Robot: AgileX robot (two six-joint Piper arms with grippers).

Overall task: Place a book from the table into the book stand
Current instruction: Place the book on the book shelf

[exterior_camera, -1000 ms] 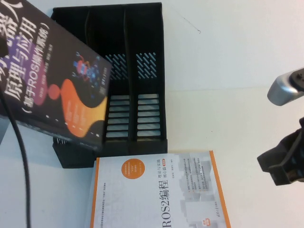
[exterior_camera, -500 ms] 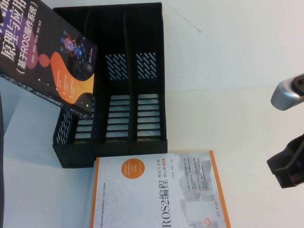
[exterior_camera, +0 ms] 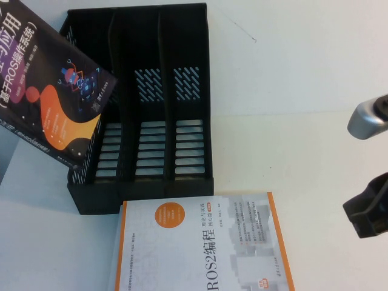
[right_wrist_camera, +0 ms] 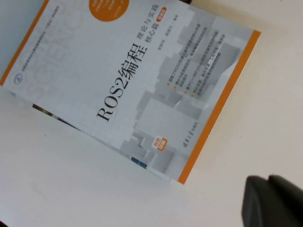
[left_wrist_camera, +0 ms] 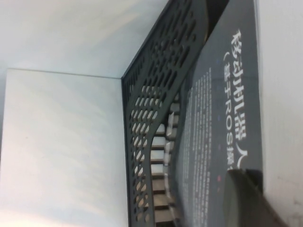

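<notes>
Book (exterior_camera: 51, 91) held tilted in air over left wall of stand (exterior_camera: 148, 109), clamped by left gripper (left_wrist_camera: 246, 198). Insertion step, judged halfway. Next: turn upright, line up with left slot, lower. Right gripper (exterior_camera: 370, 209) parked above table (exterior_camera: 303, 91), fingers shut.

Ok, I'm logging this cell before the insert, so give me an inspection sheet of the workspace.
Surface: white table, bare to the right of the stand.
Job's things: dark book held tilted over the left end of the black book stand; all three slots look empty.
Clutter: white ROS2 book lying flat in front of the stand.
End effectors: left end effector out of the high view, a dark part on the book; right end effector at the right edge, off the books.
Cables: nothing seen.
Surroundings: nothing seen.
</notes>
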